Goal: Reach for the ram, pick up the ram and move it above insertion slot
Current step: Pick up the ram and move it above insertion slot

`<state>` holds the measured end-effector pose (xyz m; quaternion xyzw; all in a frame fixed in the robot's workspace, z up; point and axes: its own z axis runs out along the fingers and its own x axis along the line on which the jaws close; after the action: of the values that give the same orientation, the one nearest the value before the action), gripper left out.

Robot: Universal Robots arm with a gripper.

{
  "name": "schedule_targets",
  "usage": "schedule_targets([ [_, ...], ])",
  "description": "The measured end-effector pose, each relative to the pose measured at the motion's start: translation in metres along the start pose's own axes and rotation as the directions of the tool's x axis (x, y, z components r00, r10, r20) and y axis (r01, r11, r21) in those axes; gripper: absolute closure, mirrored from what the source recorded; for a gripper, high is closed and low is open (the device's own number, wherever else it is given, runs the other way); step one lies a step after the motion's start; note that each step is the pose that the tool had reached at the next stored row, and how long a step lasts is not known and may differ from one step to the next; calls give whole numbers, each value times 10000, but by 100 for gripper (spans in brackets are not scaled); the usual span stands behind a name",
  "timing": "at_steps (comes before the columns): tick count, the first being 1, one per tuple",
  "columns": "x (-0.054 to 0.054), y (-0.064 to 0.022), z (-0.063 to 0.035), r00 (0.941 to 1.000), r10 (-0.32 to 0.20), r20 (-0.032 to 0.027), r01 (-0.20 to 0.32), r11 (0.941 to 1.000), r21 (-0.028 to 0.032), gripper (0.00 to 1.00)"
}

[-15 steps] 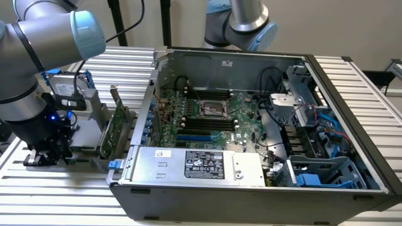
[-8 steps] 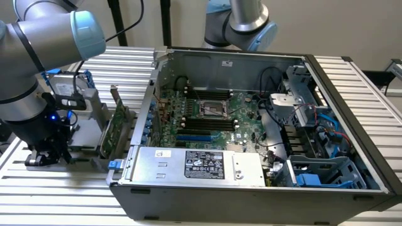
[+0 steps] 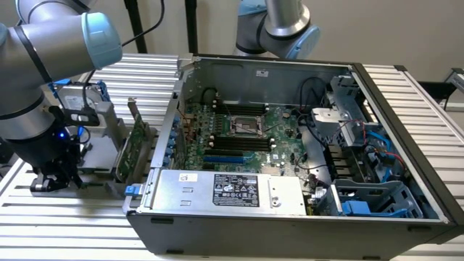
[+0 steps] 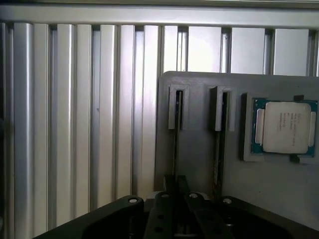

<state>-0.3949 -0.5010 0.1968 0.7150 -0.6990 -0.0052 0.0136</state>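
The ram is a thin stick seen edge-on, standing in the first slot of a grey holder block. My gripper sits low over that slot with its two dark fingers drawn together by the stick's near end. A second stick stands in the neighbouring slot. In the exterior view my gripper reaches down onto the holder at the exterior view's left, beside the open computer case. The black memory slots lie on the motherboard inside the case.
A processor chip rests in a pocket of the holder. An upright green expansion card and a silver hard drive stand between my arm and the case wall. A second robot arm stands behind the case. The ribbed aluminium table surrounds the holder.
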Motion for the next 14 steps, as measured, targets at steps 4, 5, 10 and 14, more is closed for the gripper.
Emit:
schedule_targets([
  [4,0,0,0,10000,-27,-6,27,10000,0,87],
  [5,0,0,0,10000,-27,-6,27,10000,1,87],
  [10,-6,-1,0,9998,-210,-11,210,9998,3,87],
  [14,-6,-1,0,9997,-264,-14,264,9997,3,87],
])
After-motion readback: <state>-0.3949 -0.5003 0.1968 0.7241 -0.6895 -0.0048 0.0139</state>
